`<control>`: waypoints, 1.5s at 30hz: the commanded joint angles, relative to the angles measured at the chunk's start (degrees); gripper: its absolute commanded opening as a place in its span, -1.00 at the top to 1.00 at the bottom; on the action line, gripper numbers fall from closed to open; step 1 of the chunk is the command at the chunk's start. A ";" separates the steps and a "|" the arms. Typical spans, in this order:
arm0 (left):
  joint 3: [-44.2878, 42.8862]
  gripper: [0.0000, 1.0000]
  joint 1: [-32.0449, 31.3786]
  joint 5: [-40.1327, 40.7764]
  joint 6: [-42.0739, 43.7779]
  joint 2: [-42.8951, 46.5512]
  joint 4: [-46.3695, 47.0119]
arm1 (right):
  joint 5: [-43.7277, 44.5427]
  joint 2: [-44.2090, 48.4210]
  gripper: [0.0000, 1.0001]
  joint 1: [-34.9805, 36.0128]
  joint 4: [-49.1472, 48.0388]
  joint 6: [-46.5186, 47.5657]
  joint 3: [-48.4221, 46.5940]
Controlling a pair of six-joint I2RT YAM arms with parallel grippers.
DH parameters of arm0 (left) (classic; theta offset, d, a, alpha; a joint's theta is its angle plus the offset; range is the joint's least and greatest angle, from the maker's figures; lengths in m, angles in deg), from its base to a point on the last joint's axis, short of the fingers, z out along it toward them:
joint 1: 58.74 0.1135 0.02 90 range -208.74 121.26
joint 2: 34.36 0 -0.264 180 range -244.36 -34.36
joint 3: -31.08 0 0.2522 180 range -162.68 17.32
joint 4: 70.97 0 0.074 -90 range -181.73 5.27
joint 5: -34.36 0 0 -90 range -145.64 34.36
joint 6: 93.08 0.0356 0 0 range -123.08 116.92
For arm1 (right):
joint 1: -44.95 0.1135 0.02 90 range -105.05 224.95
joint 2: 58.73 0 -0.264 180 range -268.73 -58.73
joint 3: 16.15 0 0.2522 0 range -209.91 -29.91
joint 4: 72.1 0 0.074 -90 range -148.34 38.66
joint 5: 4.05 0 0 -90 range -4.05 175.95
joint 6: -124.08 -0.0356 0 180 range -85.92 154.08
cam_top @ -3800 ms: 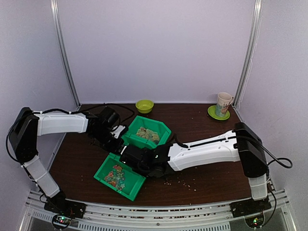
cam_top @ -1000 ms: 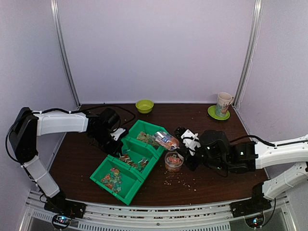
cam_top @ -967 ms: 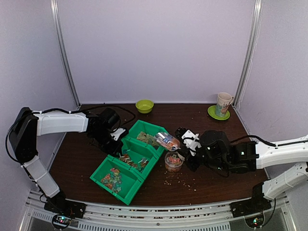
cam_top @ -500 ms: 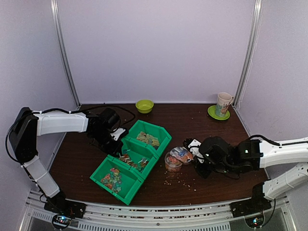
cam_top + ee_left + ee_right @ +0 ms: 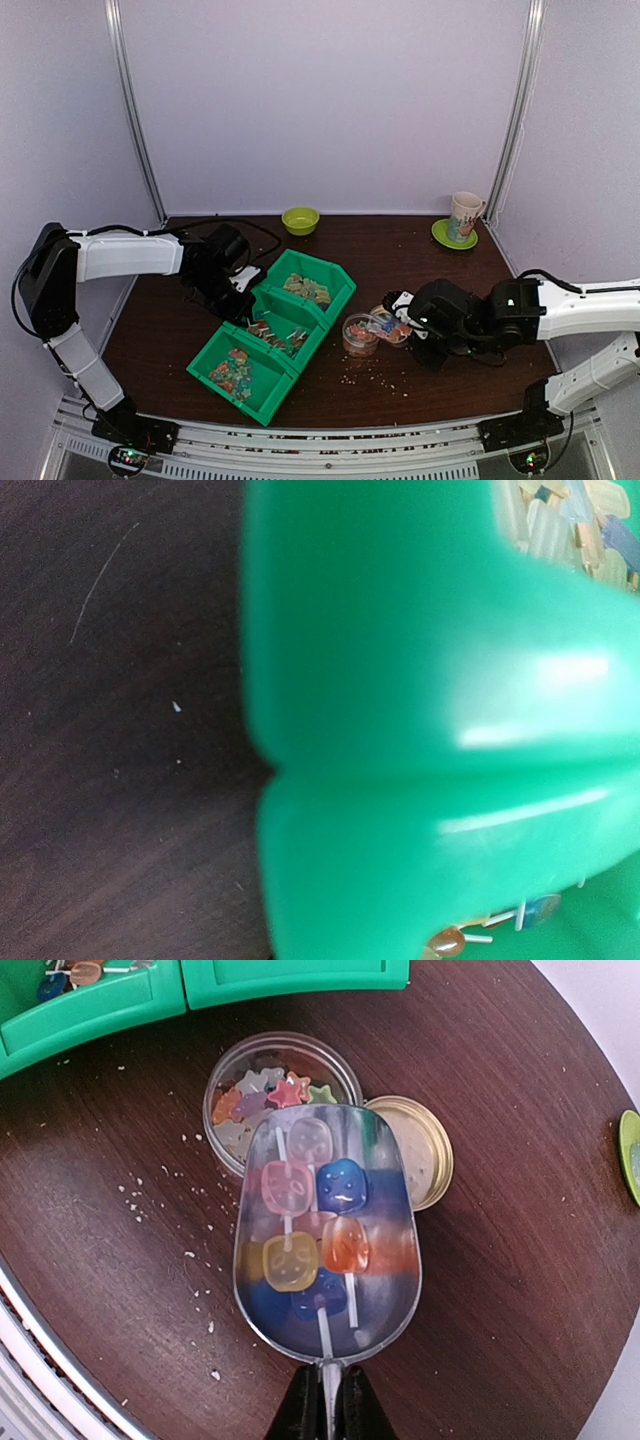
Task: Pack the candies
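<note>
I'd put this job at partway. My right claw [image 5: 325,1412] is clenched on the handle of a clear scoop [image 5: 385,1290], and the scoop carries a load of candies [image 5: 340,1186], coloured cubes on thin sticks, held over the counter [image 5: 430,255]. Its lip overhangs the near edge of a small clear tub [image 5: 207,1110] that already holds a shallow layer of star-shaped pieces, so some packing is done. This scoopful is not yet tipped in, and the gold lid [image 5: 430,1155] lies off, right beside the tub. More candies sit in the green bins [image 5: 258,398] to the left, so I judge there are further scoops to go, then the lid. The left claw [image 5: 236,288] is up against the bins' far-left side, but its wrist camera is filled with a blurred green wall and shows no fingers — I cannot tell whether it grips the rim or merely rests there. The scoop hides much of the tub — its fill seems low, though that is hard to judge. Pale crumbs [image 5: 190,1255] dot the counter nearby.
</note>
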 commanded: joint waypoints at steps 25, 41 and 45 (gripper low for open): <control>-3.27 1.00 0.13 -2.75 -0.38 2.62 2.63 | -0.89 -7.05 1.00 0.69 16.43 1.90 -12.92; -3.19 1.00 0.12 -2.52 -0.39 2.58 2.64 | 2.01 -7.72 1.00 0.70 19.94 4.30 -18.31; -3.26 1.00 0.14 -2.27 -0.39 2.55 2.68 | 2.53 -8.65 1.00 1.24 18.62 6.27 -20.56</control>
